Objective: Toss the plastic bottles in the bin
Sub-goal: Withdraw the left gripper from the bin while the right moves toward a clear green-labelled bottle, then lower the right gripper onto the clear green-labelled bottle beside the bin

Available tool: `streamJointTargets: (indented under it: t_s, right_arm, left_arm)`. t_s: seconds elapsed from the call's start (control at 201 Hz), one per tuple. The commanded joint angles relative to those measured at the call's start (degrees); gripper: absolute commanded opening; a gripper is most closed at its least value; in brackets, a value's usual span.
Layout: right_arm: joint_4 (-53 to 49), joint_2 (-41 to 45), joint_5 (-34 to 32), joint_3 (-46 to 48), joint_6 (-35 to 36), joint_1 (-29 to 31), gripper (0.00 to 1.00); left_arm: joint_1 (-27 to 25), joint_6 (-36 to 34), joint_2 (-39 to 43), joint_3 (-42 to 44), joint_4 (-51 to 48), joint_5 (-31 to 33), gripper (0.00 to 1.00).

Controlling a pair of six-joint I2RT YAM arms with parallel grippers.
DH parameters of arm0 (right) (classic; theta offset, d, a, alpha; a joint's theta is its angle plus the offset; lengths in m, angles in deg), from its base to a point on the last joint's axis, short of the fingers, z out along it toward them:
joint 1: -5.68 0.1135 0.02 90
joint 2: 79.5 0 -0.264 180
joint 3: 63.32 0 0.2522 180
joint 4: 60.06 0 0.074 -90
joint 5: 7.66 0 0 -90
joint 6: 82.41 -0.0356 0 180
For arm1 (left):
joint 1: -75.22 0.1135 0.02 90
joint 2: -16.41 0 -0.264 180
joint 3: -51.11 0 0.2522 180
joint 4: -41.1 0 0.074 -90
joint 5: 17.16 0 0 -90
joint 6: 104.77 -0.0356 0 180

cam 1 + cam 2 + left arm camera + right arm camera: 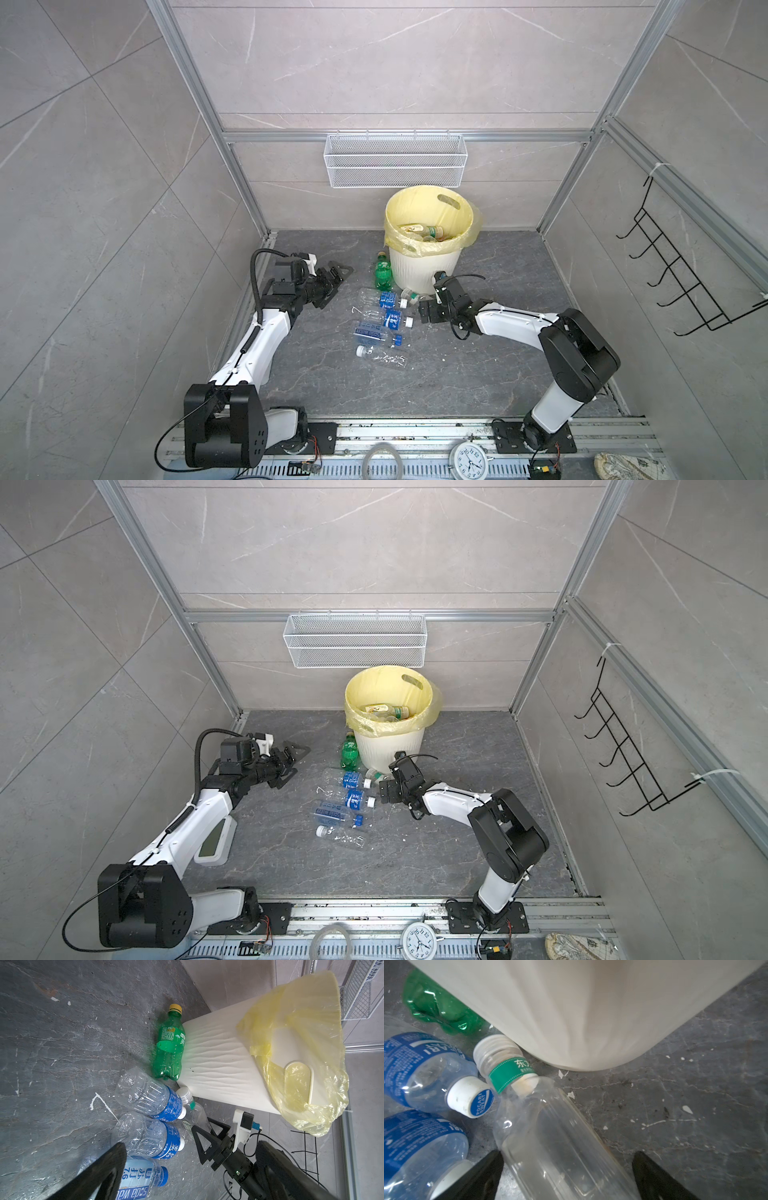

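Observation:
The cream ribbed bin (428, 266) (390, 750) with its yellow bag stands at the back, some bottles (424, 232) inside. On the floor beside it lie a green bottle (383, 272) (169, 1049) and several clear plastic bottles (380, 318) with blue labels. My right gripper (422, 305) (569, 1176) is open and straddles a clear bottle with a green neck band (550, 1136) (411, 296) lying at the bin's foot (571, 1012). My left gripper (338, 280) (191, 1167) hangs open and empty, left of the bottles.
A white wire mesh basket (395, 162) hangs on the back wall above the bin. A black wire hook rack (681, 266) is on the right wall. A clock (469, 457) lies by the front rail. A white device (214, 841) lies under the left arm.

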Motion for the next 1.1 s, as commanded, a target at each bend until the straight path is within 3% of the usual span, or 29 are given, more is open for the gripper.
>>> streamJointTargets:
  t_s: [0.0, 0.443, 1.09]
  right_arm:
    - [0.3, -0.6, 1.8, -0.3, 0.4, 0.1, 1.00]
    - [-0.4, 0.1, 2.4, 2.1, -0.8, 0.1, 0.87]
    - [-1.9, -0.1, 3.5, 2.0, 0.4, 0.5, 0.96]
  left_arm:
    - [0.7, 0.9, -0.4, 0.0, 2.4, -2.4, 1.00]
    - [1.3, 2.0, -0.8, 0.6, 3.7, -3.4, 1.00]
    - [1.9, 3.5, -1.4, 1.2, 5.1, -5.0, 1.00]
